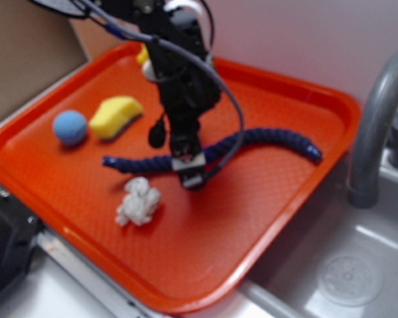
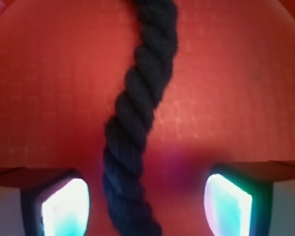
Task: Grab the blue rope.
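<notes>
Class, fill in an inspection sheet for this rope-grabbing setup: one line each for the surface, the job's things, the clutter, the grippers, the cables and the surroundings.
Surface: orange tray, textured, lying beside a sink.
Job's things: blue rope lies flat across the tray in a loose curve; in the wrist view it runs between the fingers.
Clutter: light blue ball, yellow sponge, crumpled white wad; a yellow-and-white item behind the arm, mostly hidden.
Grippers: gripper open, lowered over the rope's middle, a finger on each side, not closed on it.
Cables: grey cable loops off the arm down toward the rope.
Surroundings: grey faucet, metal sink basin, pale wall behind.
</notes>
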`<state>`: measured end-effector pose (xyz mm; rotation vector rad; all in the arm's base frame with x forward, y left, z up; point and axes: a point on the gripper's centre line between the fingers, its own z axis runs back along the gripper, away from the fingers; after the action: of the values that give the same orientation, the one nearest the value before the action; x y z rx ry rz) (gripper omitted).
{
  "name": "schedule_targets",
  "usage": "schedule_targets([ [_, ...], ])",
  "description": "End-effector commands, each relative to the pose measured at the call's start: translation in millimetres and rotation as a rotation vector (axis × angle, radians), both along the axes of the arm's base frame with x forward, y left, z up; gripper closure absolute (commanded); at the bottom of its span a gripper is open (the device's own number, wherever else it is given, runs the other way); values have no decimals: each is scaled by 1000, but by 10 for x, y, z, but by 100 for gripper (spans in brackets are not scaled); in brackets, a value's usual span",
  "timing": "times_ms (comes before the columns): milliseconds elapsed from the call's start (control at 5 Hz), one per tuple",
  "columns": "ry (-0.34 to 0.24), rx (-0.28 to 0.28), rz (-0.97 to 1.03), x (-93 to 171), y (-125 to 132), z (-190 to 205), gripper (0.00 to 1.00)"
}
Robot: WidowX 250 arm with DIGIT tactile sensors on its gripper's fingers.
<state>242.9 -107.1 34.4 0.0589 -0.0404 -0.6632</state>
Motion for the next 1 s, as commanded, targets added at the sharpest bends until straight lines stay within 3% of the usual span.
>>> schedule_targets([
  [0, -8, -23, -33, 97, -52, -8, 0],
  [200, -14, -12, -31, 88, -40, -22, 100],
  [800, -17, -5, -37, 75, -44, -4, 100],
])
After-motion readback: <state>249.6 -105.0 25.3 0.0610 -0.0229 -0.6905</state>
